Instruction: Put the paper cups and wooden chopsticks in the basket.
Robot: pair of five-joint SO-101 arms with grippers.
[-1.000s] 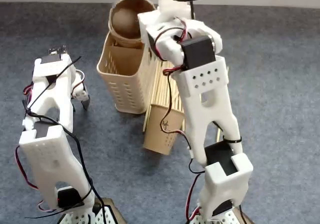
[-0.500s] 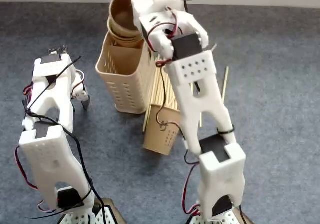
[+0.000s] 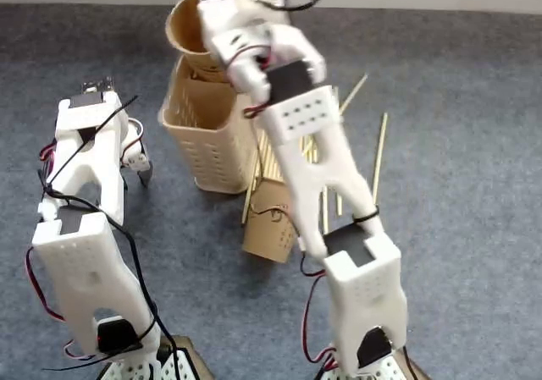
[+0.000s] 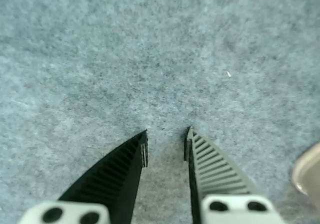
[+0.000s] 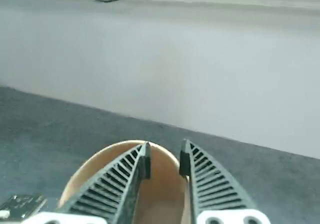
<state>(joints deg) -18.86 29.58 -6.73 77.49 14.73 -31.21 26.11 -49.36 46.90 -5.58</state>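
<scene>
Right gripper (image 5: pixel 164 154): part open at the mouth of the upper paper cup (image 3: pixel 188 26). One finger is inside the mouth and the other sits at the wall.
Upper paper cup: tilted, with its mouth turned away from the right arm. It rests on other cups in the far end of the basket (image 3: pixel 203 143), and its base dips toward the basket's opening.
Basket: upright and directly beneath the right gripper. It is off to the inner side of the left gripper (image 4: pixel 166 134), near it but apart.
Left gripper: points down just above the grey carpet (image 3: pixel 457 101). Its fingers are parted and nothing is between them.
Fallen paper cup (image 3: pixel 269 228): lies on its side on the carpet, well back from the right gripper. It is beside that arm's lower link and just beyond the basket's near corner.
Wooden chopsticks (image 3: pixel 266 160): out on the carpet, behind and below the right gripper. Most lie in a bundle along the basket's side, under the right arm, reaching to the fallen paper cup. A few single sticks are scattered on the arm's outer side, apart from the bundle.
Left arm: beside the basket, well apart from the cups and the chopsticks.
</scene>
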